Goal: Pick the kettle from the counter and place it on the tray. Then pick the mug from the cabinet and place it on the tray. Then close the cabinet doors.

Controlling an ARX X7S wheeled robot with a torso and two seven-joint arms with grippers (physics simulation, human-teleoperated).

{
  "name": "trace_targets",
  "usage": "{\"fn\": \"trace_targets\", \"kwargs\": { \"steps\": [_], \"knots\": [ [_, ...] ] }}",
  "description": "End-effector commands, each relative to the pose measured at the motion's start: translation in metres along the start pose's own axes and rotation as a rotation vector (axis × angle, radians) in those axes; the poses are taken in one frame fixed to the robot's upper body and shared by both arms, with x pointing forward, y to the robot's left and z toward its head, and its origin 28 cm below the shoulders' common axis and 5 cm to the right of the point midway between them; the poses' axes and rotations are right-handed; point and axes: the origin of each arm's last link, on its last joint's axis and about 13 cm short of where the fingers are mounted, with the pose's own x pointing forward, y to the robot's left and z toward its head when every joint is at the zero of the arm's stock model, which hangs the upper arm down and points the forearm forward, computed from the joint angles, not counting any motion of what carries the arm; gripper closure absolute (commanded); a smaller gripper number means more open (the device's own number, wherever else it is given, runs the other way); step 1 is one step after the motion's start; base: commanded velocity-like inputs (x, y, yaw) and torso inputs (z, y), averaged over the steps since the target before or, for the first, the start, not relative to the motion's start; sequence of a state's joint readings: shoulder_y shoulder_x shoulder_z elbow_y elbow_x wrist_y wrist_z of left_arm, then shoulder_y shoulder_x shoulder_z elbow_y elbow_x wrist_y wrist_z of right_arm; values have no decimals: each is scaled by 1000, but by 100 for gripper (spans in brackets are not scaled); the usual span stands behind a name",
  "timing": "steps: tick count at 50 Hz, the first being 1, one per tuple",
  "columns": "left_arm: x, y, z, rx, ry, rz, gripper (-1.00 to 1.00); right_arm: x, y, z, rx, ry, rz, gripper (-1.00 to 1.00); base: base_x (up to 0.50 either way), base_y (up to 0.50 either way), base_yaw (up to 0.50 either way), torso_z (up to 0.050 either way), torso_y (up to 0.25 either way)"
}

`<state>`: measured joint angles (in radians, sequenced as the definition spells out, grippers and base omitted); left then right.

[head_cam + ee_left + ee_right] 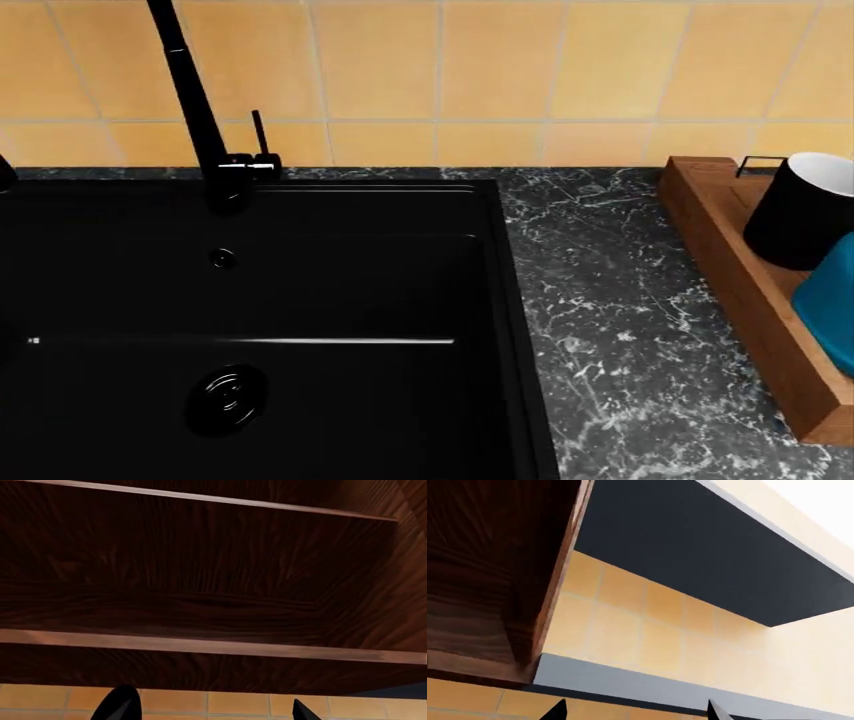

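Observation:
On the brown wooden tray [731, 262] at the right edge of the head view stand the black mug [801, 210] and, nearer me, the teal kettle [830, 300], which is cut off by the frame. The tray rests on the black marble counter [601, 320]. Neither arm shows in the head view. My left gripper [210, 712] is open and empty, facing the dark wooden cabinet [200, 580] and its bare shelf [200, 647]. My right gripper [637, 712] is also open and empty, beside a dark wooden cabinet panel [494, 580].
A black sink basin [267, 300] with a tall black faucet [194, 100] fills the left of the head view. Orange wall tiles [494, 80] run behind the counter. A dark overhead underside [694, 555] shows in the right wrist view.

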<state>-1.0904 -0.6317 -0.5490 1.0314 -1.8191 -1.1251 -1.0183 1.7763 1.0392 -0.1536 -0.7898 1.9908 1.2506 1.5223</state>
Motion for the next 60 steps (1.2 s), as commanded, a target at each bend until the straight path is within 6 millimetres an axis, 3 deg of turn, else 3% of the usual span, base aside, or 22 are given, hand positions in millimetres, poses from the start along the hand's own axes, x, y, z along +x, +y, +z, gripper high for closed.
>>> {"fn": "trace_targets", "kwargs": {
  "steps": [1, 12, 32, 48, 60],
  "knots": [
    [-1, 1, -1, -6, 4, 1, -100, 21, -24, 21, -71, -51, -95, -100, 0, 0, 0, 0, 0],
    [-1, 1, -2, -10, 5, 5, -100, 41, -39, 37, -56, -155, -127, -100, 0, 0, 0, 0, 0],
    [-6, 8, 4, -15, -6, 29, -100, 97, -22, 98, 22, -284, 4, -100, 2, 1, 2, 4, 1],
    [-9, 8, 7, 1, 13, 12, -100, 124, -7, 102, 118, -211, 123, -100, 1, 1, 2, 2, 1],
    [-16, 9, 12, 21, 44, 2, -100, 146, 6, 123, 217, -281, 246, -100, 0, 0, 0, 0, 0]
  ]
}}
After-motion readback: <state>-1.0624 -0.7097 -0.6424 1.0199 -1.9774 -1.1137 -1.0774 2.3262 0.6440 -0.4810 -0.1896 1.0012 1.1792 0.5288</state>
